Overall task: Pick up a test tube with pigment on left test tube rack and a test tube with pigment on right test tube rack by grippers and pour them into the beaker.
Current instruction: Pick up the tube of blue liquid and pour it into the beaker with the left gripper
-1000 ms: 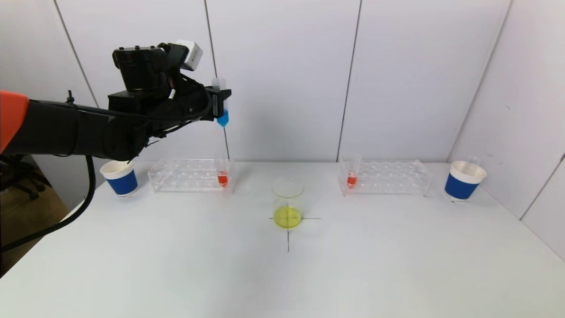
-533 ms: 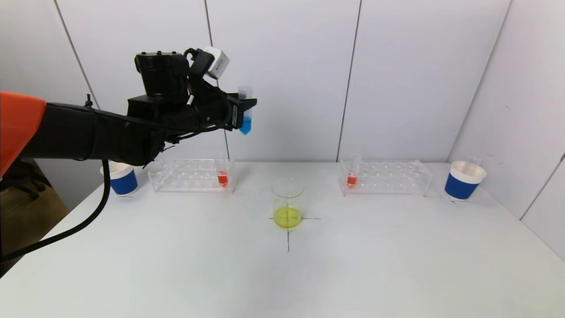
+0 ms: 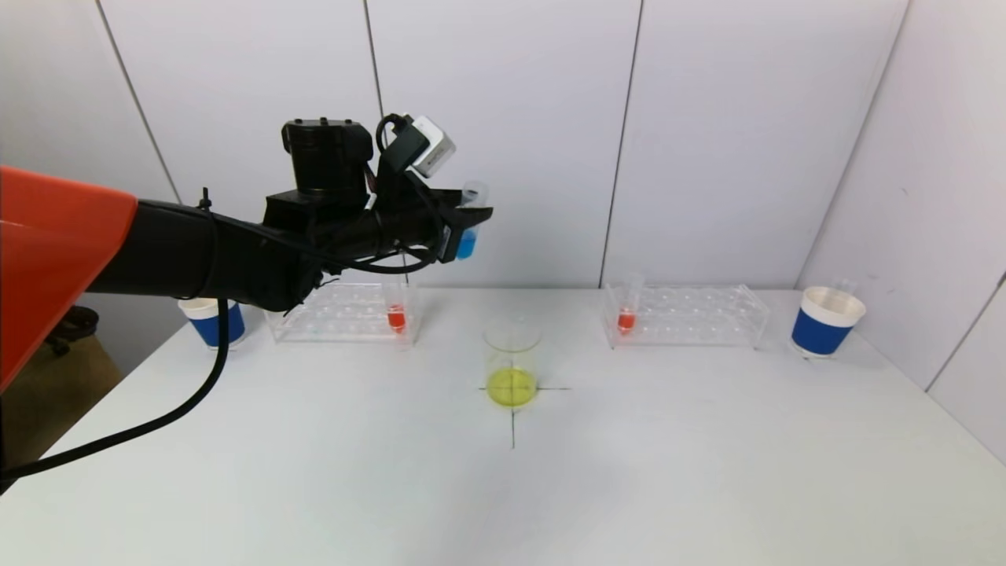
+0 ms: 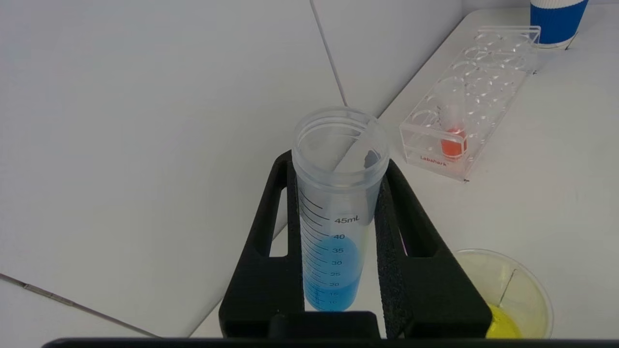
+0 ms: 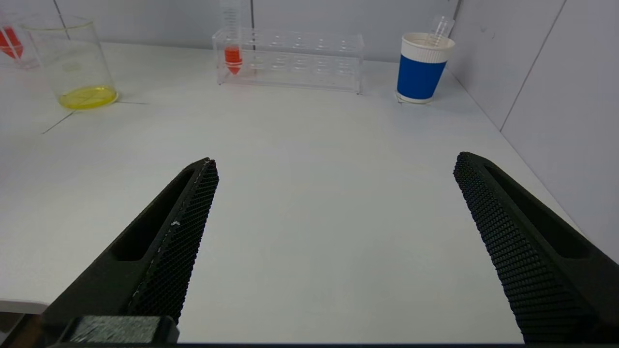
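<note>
My left gripper (image 3: 471,218) hangs high above the table, left of and above the beaker (image 3: 512,363), shut on an open test tube with blue pigment (image 3: 467,240). In the left wrist view that blue tube (image 4: 333,251) stands clamped between both black fingers (image 4: 271,241), with the beaker (image 4: 512,285) below it to one side. The beaker holds yellow liquid. A red-pigment tube (image 3: 396,316) stands in the left rack (image 3: 322,314), another red tube (image 3: 626,317) in the right rack (image 3: 699,316). My right gripper (image 5: 337,162) is open and empty, well above the near table, out of the head view.
A blue paper cup (image 3: 212,324) stands left of the left rack, and another blue cup (image 3: 827,322) stands right of the right rack with an empty tube in it. A black cross (image 3: 513,428) marks the table under the beaker. White walls rise close behind and to the right.
My left arm has carried the blue tube to the right and somewhat lower, from over the left rack to nearer the beaker. The right gripper has stayed still.
</note>
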Controlling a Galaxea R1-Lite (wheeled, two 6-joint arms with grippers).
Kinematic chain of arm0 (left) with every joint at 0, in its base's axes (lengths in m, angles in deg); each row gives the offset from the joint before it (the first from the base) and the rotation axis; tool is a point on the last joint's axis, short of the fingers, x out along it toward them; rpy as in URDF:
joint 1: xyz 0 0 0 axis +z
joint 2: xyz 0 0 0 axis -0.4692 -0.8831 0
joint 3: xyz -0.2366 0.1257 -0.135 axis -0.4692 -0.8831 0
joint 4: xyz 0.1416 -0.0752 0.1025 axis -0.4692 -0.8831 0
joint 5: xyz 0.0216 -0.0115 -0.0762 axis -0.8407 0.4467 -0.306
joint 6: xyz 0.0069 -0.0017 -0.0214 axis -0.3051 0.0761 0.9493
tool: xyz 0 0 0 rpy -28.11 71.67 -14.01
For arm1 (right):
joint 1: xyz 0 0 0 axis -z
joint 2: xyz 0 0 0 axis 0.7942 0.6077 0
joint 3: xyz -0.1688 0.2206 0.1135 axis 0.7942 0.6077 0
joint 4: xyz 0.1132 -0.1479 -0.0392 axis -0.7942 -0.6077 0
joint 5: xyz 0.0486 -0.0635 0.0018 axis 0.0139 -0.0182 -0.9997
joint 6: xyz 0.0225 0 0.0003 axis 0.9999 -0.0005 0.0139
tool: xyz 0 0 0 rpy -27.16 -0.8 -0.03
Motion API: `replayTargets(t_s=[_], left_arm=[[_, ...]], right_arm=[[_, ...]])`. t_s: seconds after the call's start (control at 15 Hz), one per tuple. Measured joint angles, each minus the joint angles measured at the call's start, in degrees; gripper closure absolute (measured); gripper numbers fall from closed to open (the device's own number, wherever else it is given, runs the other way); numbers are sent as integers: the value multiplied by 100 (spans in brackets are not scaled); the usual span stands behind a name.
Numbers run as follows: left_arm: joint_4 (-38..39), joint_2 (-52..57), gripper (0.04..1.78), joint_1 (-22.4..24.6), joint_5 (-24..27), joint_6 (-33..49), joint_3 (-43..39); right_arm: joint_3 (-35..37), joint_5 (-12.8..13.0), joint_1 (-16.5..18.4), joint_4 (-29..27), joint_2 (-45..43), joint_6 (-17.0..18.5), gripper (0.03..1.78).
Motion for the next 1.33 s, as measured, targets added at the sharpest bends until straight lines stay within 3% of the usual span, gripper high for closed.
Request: replayTargets(t_s=[0.2,0.53,1.0,1.33], left_arm=[[197,-129,138,29,234,-354,-83],[1349,-471,138,40,501,-741,-241],[1428,-490,138,46,1613,-1864,-805],[1471,-427,138,55,2050,-2826,-1182]], right_arm=[[0,0,0,-2,0,2,4],[0,0,0,0,0,0,4],[0,0,0,0,0,0,4],[0,0,0,0,0,0,4]])
